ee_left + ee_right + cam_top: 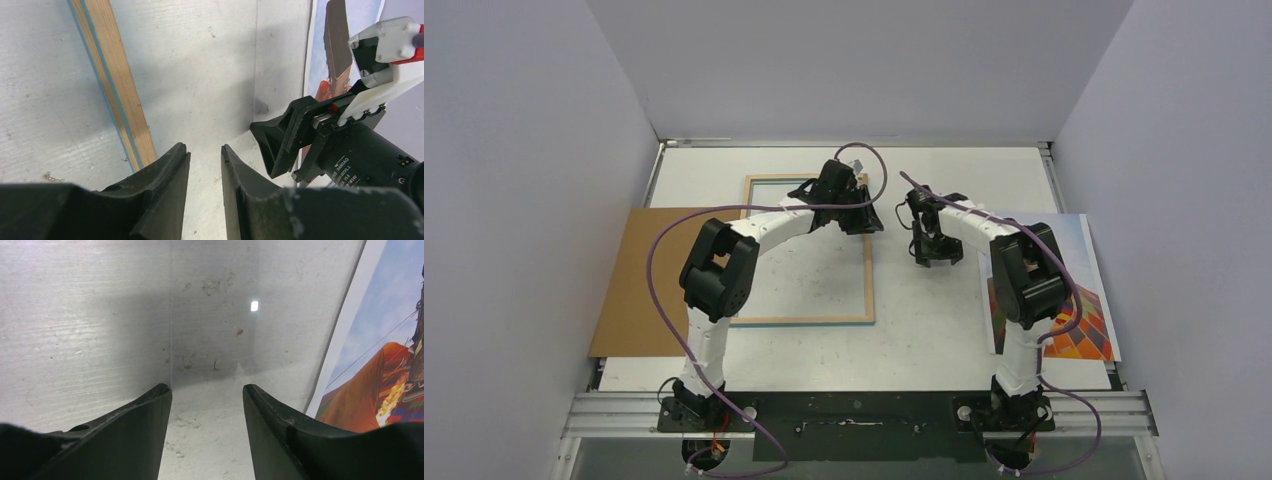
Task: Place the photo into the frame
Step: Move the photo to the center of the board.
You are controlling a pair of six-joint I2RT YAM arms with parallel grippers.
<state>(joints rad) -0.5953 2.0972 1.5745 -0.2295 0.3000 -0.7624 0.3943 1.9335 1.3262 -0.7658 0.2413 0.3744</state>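
Observation:
The frame (870, 285) lies flat at centre-left, light wood back up, with a thin blue line along its rail (117, 90) in the left wrist view. The photo (1089, 260) lies face up at the right, partly under the right arm; its balloon print (380, 355) shows to the right of the right fingers. My left gripper (869, 222) hovers by the frame's far right corner, its jaws (205, 152) a narrow gap apart over bare table. My right gripper (936, 258) hangs between frame and photo, open (207, 390) and empty.
A plain brown backing board (639, 290) lies at the left, tucked under the frame's left side. Grey walls close the table on three sides. The right gripper's body (295, 135) sits close to the right of my left fingers, with the photo's edge (316, 60) behind it.

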